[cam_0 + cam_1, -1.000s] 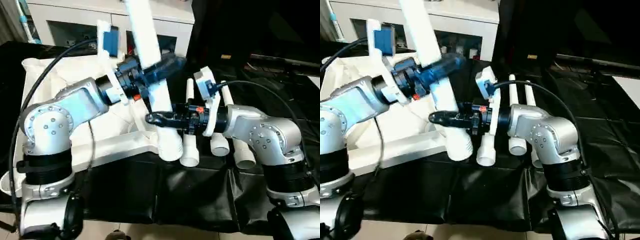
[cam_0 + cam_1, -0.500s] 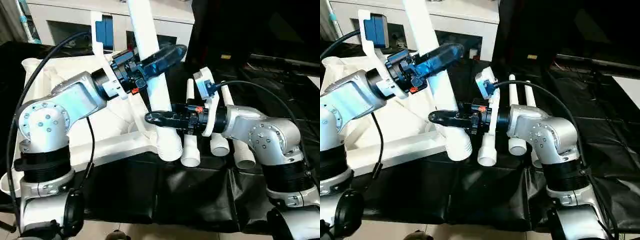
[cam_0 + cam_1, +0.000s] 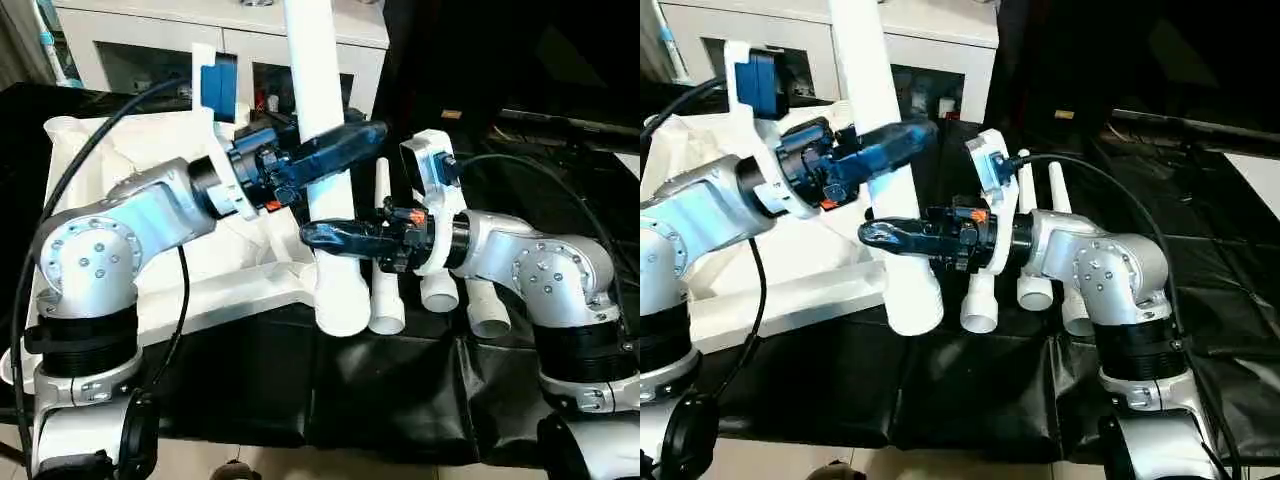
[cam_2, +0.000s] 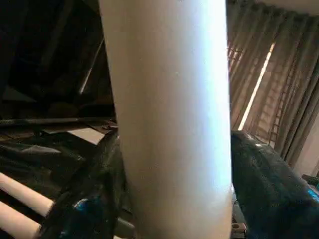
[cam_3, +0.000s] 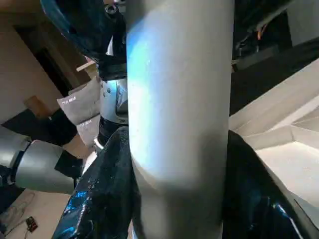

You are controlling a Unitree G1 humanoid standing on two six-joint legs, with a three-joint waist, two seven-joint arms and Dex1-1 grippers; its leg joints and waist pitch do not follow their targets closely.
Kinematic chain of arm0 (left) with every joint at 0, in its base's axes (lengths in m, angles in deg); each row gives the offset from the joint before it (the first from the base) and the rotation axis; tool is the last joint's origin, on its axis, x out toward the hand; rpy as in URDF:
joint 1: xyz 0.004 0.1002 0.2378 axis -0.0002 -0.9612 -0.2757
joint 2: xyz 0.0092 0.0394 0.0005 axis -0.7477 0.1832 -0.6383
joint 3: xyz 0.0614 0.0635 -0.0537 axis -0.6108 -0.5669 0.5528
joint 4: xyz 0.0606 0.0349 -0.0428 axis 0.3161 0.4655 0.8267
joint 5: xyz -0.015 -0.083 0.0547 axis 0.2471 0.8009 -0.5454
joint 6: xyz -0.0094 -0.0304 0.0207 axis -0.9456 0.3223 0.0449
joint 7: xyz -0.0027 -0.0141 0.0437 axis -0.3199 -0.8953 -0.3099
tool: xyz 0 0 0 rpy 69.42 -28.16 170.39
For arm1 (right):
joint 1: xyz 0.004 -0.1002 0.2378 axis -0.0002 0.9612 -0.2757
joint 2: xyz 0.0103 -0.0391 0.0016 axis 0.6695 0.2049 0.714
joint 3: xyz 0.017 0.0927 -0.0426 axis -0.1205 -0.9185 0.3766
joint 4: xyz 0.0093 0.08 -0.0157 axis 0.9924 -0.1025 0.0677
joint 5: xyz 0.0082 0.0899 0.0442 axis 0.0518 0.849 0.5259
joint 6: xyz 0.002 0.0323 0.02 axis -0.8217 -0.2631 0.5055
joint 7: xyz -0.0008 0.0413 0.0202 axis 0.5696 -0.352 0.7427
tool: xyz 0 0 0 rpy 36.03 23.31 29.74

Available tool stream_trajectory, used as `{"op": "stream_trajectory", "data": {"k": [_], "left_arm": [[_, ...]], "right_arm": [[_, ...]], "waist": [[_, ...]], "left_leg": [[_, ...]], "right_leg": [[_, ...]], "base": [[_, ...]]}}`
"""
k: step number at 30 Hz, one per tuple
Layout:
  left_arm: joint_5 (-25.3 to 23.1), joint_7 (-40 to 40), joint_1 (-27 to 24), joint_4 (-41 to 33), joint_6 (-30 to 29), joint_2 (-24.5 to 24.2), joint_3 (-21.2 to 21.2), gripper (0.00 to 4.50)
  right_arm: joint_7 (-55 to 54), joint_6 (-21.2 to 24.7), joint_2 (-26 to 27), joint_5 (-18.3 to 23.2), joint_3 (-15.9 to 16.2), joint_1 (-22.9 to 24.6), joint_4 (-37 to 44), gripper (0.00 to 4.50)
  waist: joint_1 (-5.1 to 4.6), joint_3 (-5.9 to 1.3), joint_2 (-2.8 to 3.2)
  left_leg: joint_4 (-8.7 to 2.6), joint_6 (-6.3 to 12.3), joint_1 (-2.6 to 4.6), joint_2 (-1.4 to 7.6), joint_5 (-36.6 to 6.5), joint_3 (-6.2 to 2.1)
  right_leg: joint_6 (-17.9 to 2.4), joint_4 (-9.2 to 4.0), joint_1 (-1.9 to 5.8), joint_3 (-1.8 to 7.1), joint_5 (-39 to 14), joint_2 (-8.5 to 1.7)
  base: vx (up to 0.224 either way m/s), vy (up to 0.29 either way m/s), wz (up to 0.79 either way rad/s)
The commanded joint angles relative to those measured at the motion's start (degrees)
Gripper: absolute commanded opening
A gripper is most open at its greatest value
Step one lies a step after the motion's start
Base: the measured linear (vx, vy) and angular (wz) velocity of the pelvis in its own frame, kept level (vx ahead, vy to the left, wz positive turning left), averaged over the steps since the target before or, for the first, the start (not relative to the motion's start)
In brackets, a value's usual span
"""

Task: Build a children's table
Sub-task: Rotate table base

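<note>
A: Left eye view: your leg (image 3: 322, 150) stands nearly upright at the tabletop (image 3: 230, 290) corner, left jaws (image 3: 335, 150) clasping it high, right jaws (image 3: 335, 237) gripping it lower.

B: Is it seated?

A: Can't tell. Keep it plumb over the socket and press straight down; spare legs (image 3: 440, 285) lie beside.

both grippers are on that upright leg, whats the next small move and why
Probably ease the leg toward the tabletop corner socket and press it down. The left gripper holds it high and the right gripper lower, and it stands nearly upright, but its wide bottom end hangs at the tabletop's edge over the black cloth. The socket itself is hidden behind the leg.
</note>
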Motion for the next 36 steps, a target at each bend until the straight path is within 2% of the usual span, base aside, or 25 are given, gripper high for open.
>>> {"op": "stream_trajectory", "data": {"k": [1, 2, 4, 5, 7, 9, 11, 13, 15, 21, 23, 27, 29, 32, 34, 36], "left_arm": [[-0.9, -0.8, -0.1, -1.1, 0.4, -0.1, -1.1, 2.86], [-0.9, -0.8, -0.1, -1.1, 0.4, -0.1, -1.1, 3.02], [-2.0, -5.9, 0.4, 0.5, 0.7, 2.1, -0.5, 3.1], [-2.9, -7.5, 0.5, 0.6, 1.1, 2.7, -0.8, 3.17], [-7.2, -11.3, 0.0, 0.2, 2.6, 3.9, -2.8, 3.33], [-9.3, -13.8, -0.2, 0.4, 3.2, 4.9, -3.5, 3.51], [-12.5, -17.3, -0.7, 0.8, 4.6, 6.2, -4.6, 3.66], [-13.6, -21.8, -1.0, 1.7, 5.6, 8.7, -3.4, 3.78], [-14.6, -25.6, -0.9, 2.2, 6.0, 10.0, -2.4, 3.78], [-18.2, -31.3, -1.4, 1.9, 8.0, 12.1, -1.1, 3.78], [-18.8, -33.3, -1.6, 1.9, 8.2, 12.9, 0.0, 3.43], [-18.1, -35.0, -1.7, 1.6, 8.3, 13.2, 1.6, 3.29], [-18.1, -35.2, -1.7, 1.4, 8.3, 13.3, 1.7, 3.02], [-18.7, -35.3, -1.8, 1.1, 8.3, 13.4, 1.5, 2.96], [-19.1, -35.2, -1.8, 1.0, 8.3, 13.3, 1.2, 2.61], [-19.2, -35.2, -1.7, 1.0, 8.3, 13.4, 1.0, 2.59]], "right_arm": [[-1.7, -2.4, -0.5, -2.2, -0.5, 0.2, 1.3, 1.85], [-1.7, -2.4, -0.5, -2.2, -0.5, 0.2, 1.3, 1.85], [-5.9, -7.1, 0.7, -7.6, 1.7, 0.1, 1.9, 1.85], [-7.5, -8.1, 1.2, -9.0, 2.3, 0.0, 2.0, 1.85], [-12.0, -11.6, 2.7, -13.7, 4.5, 0.1, 1.5, 1.85], [-14.2, -13.2, 3.7, -15.4, 5.0, 0.2, 1.2, 1.85], [-17.3, -16.1, 5.0, -18.8, 6.6, 0.5, 1.1, 1.85], [-19.5, -19.0, 5.8, -22.3, 8.6, 1.0, 1.0, 1.85], [-21.3, -20.3, 7.0, -23.5, 8.8, 1.2, 0.7, 1.84], [-24.2, -23.2, 8.7, -26.5, 9.3, 1.5, -0.6, 1.84], [-24.6, -23.9, 9.2, -27.1, 9.4, 1.6, -0.9, 1.84], [-25.4, -25.2, 9.7, -28.2, 9.1, 1.5, -1.8, 1.84], [-25.6, -25.5, 9.9, -28.5, 8.9, 1.5, -2.1, 1.84], [-25.8, -25.9, 10.1, -28.8, 8.7, 1.5, -2.3, 1.84], [-25.9, -26.1, 10.2, -29.0, 8.6, 1.6, -2.4, 1.84], [-26.0, -26.4, 10.3, -29.2, 8.5, 1.7, -2.5, 1.84]], "waist": [[0.24, -4.32, 0.77], [0.2, -4.31, 0.7], [0.12, -4.32, 0.74], [0.1, -4.33, 0.7], [-0.01, -4.32, 0.71], [-0.05, -4.27, 0.7], [-0.03, -4.29, 0.84], [-0.13, -4.29, 0.86], [-0.2, -4.29, 0.82], [-0.3, -4.25, 0.68], [-0.36, -4.26, 0.72], [-0.32, -4.23, 0.77], [-0.3, -4.2, 0.74], [-0.3, -4.23, 0.81], [-0.32, -4.21, 0.83], [-0.37, -4.18, 0.97]], "left_leg": [[-3.81, -2.95, 1.23, 3.23, -3.2, -1.1], [-3.83, -3.2, 1.22, 3.21, -3.3, -1.09], [-3.84, -3.99, 1.17, 3.34, -3.1, -1.15], [-3.85, -4.03, 1.21, 3.28, -3.1, -1.14], [-3.94, -4.01, 1.15, 3.27, -3.7, -1.2], [-4.01, -4.09, 1.2, 3.24, -4.4, -1.22], [-4.04, -4.17, 1.2, 3.39, -4.4, -1.27], [-4.04, -4.57, 1.14, 3.36, -4.6, -1.31], [-4.0, -4.21, 1.11, 3.3, -4.9, -1.28], [-4.01, -3.56, 1.14, 3.3, -5.5, -1.33], [-4.01, -3.3, 1.09, 3.33, -5.3, -1.36], [-4.02, -3.24, 1.15, 3.29, -5.5, -1.37], [-4.03, -3.22, 1.16, 3.27, -5.8, -1.37], [-4.0, -3.21, 1.15, 3.3, -5.7, -1.38], [-4.05, -3.25, 1.15, 3.31, -5.8, -1.4], [-4.07, -3.33, 1.18, 3.3, -6.1, -1.41]], "right_leg": [[-11.1, -3.73, 2.8, 2.82, 0.3, -4.88], [-10.9, -3.79, 2.86, 2.84, 0.2, -4.86], [-10.7, -3.65, 2.71, 2.84, 0.9, -4.91], [-10.7, -3.7, 2.78, 2.83, 1.0, -4.9], [-10.0, -3.84, 2.89, 2.9, 0.3, -4.92], [-9.3, -3.98, 2.91, 2.94, -1.3, -4.92], [-9.1, -3.98, 2.8, 2.96, -1.1, -4.94], [-8.7, -3.94, 2.83, 2.95, -0.4, -4.9], [-8.9, -3.92, 2.83, 3.0, 0.8, -4.77], [-8.4, -4.06, 2.86, 3.0, 0.0, -4.8], [-8.5, -3.96, 2.79, 2.97, 0.8, -4.7], [-8.6, -3.96, 2.74, 2.95, 0.6, -4.7], [-8.4, -4.0, 2.73, 2.97, 0.2, -4.7], [-8.4, -3.98, 2.71, 2.97, 0.5, -4.74], [-8.3, -3.98, 2.72, 2.95, 0.7, -4.7], [-8.3, -4.02, 2.66, 2.96, 0.7, -4.7]], "base": [[0.0, 0.0, 0.0], [0.0, 0.0, 0.0], [0.0, 0.0, 0.0], [0.0, 0.0, 0.0], [0.0, 0.0, 0.0], [0.0, 0.0, 0.0], [0.0, 0.0, 0.0], [0.0, 0.0, 0.0], [0.0, 0.0, 0.0], [0.0, 0.0, 0.0], [0.0, 0.0, 0.0], [0.0, 0.0, 0.0], [0.0, 0.0, 0.0], [0.0, 0.0, 0.0], [0.0, 0.0, 0.0], [0.0, 0.0, 0.0]]}}
